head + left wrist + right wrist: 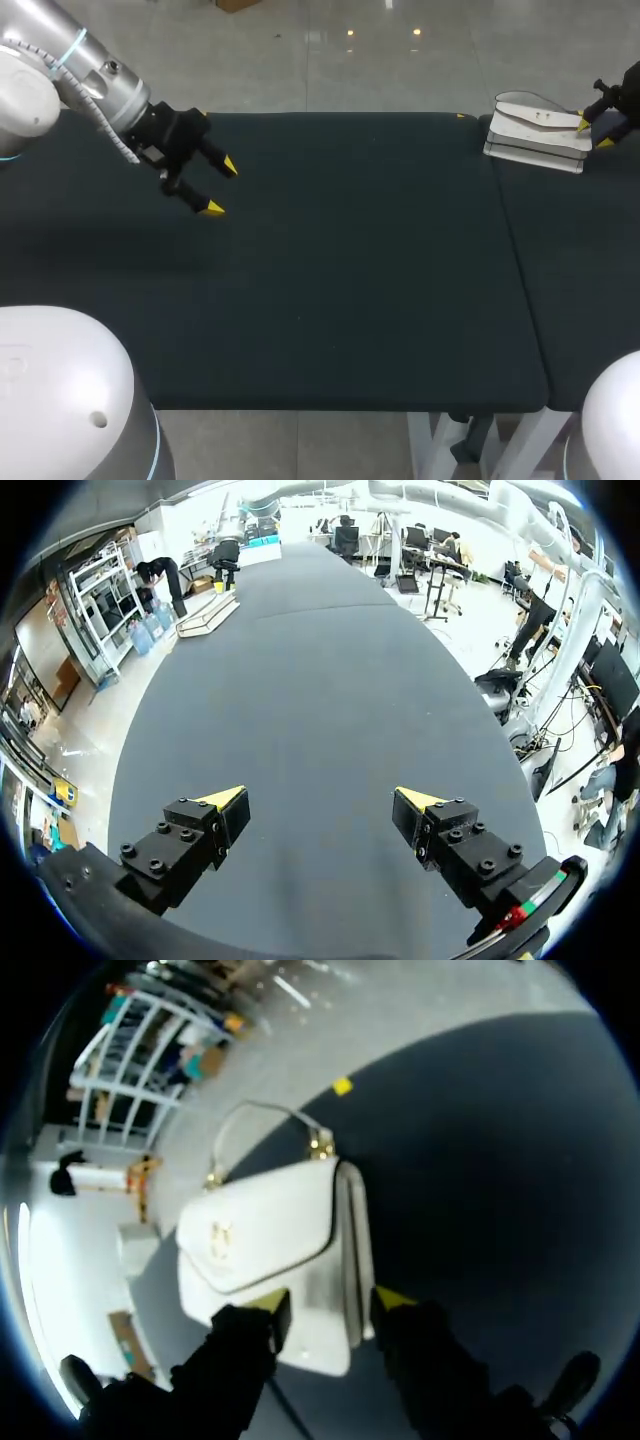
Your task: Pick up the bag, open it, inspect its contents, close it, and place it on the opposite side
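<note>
Bag (265,1245), white with its flap (250,1215) down, lies flat with its near end at the mouth of my right pincer (330,1305). I cannot tell whether I have a grip on it or merely bracket it. Beyond the pincer the thin handle (262,1106) arches off the bag's far end. The whole thing sits at the far right of the dark tabletop (350,250), close to its back edge.

My left pincer (320,805) hangs wide open and empty above the tabletop's left part, well apart from the bag.

By my reading the job has barely begun: the bag is unlifted and unopened, so the lift, opening, look inside, closing and carry to the left side all remain.

The flap hides the contents, and the head view cuts off most of my right arm.
</note>
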{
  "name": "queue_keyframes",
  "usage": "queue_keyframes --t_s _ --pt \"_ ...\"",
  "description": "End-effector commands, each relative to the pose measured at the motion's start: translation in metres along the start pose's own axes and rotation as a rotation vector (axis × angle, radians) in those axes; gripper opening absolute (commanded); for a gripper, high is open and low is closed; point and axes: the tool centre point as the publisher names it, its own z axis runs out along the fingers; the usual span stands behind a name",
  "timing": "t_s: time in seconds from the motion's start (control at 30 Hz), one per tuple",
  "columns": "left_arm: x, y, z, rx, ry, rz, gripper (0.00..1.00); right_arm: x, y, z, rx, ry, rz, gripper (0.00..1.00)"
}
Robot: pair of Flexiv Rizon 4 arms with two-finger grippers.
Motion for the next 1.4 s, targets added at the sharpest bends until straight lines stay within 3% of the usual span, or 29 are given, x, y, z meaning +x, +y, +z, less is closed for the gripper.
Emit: queue_keyframes --t_s 0.03,0.17,0.23,0.37,0.67,1.17,1.4 --pt "0.000 0.001 0.001 0.003 -0.001 0.001 1.00 -0.001 0.010 0.006 0.118 0.008 -0.002 0.45" --pt "0.000 0.001 0.001 0.003 -0.001 0.001 1.00 0.000 0.009 0.010 0.129 0.015 -0.005 0.42" --pt "0.000 0.001 0.001 0.003 -0.001 0.001 1.00 0.000 0.008 0.012 0.137 0.021 -0.003 0.35" --pt "0.000 0.001 0.001 0.003 -0.001 0.001 1.00 0.000 0.004 0.013 0.140 0.034 0.001 0.00" --pt "0.000 0.001 0.001 0.003 -0.001 0.001 1.00 0.007 -0.009 0.013 0.143 0.079 -0.013 0.00" --pt "0.000 0.001 0.001 0.003 -0.001 0.001 1.00 0.038 -0.030 0.022 0.185 0.143 -0.100 0.00" --pt "0.000 0.001 0.001 0.003 -0.001 0.001 1.00 0.058 -0.047 0.031 0.244 0.175 -0.184 0.00"
